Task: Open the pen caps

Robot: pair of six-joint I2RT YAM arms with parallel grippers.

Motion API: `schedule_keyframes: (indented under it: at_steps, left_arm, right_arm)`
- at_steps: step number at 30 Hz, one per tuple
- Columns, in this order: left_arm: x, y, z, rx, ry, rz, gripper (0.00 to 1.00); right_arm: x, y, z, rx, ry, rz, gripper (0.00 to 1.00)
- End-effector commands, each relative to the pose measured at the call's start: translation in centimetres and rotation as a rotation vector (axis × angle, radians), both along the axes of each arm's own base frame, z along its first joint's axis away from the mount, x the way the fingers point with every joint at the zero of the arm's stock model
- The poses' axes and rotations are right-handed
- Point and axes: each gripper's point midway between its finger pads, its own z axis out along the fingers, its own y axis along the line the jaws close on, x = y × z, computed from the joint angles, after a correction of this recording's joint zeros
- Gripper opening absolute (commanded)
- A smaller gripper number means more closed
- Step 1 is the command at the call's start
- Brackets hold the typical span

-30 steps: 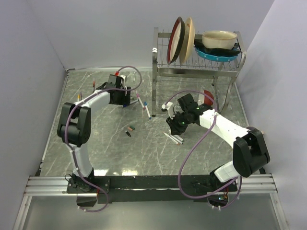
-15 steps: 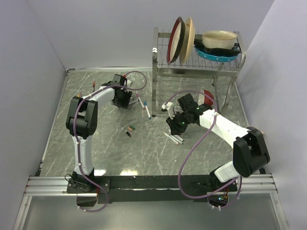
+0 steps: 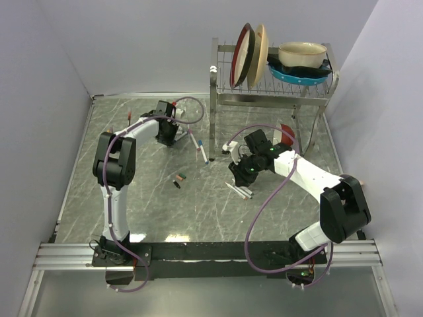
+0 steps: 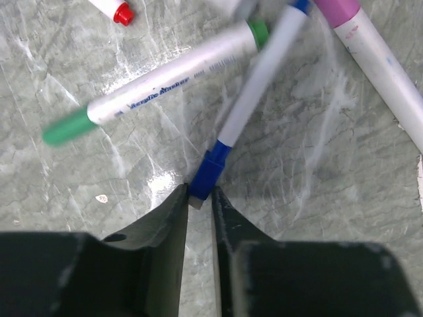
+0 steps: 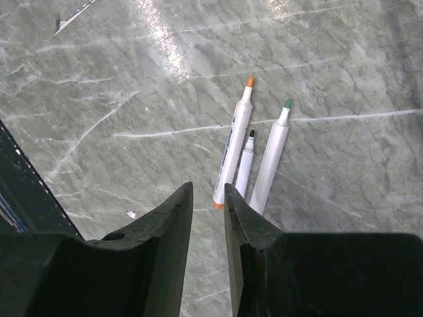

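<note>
In the left wrist view my left gripper [image 4: 198,198] is shut on the blue pen cap [image 4: 210,173], which sits on the end of a white pen [image 4: 258,79] pointing away from me. Beside it lie a green-capped pen [image 4: 172,79], a red cap [image 4: 121,13] and a pink-capped pen [image 4: 370,46]. From above, the left gripper [image 3: 170,137] is low at the back left of the table. My right gripper [image 5: 207,195] hovers with its jaws a little apart and empty over three uncapped pens [image 5: 234,152], also seen from above [image 3: 239,191] below the right gripper [image 3: 239,177].
A metal dish rack [image 3: 271,99] with plates and bowls stands at the back right. Loose caps [image 3: 179,179] lie mid-table, and more pens [image 3: 199,148] lie right of the left gripper. Grey walls close off the left, the back and the right.
The left gripper has closed down onto the blue pen cap, and the left arm's elbow has swung to the right. The right arm has not moved.
</note>
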Motion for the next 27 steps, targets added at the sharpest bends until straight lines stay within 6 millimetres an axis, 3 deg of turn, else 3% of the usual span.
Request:
schedule_keyframes:
  at_steps: [1,8,16,19,23,27]
  left_arm:
    - [-1.6,-0.1,-1.6,0.024,0.053,-0.032,0.18]
    - [-3.8,0.1,-1.1,0.013,0.068,-0.015,0.02]
    - [-6.2,-0.5,2.8,-0.086,0.020,0.078,0.01]
    - [-8.1,-0.4,4.3,-0.133,0.004,0.121,0.01]
    - [-11.9,-0.5,6.3,-0.236,0.022,0.203,0.01]
    - [-16.3,-2.4,7.9,-0.418,0.074,0.200,0.01]
  right_arm:
    - [1.1,0.7,1.7,0.038,-0.041,0.009,0.33]
    - [1.0,0.8,2.0,0.043,-0.044,0.010,0.33]
    - [0.2,1.3,3.0,0.089,-0.049,0.060,0.34]
    - [-0.6,1.8,3.6,0.123,-0.051,0.102,0.34]
    - [-2.6,2.5,4.4,0.181,-0.048,0.203,0.37]
    - [-4.6,3.3,5.6,0.251,-0.125,0.342,0.44]
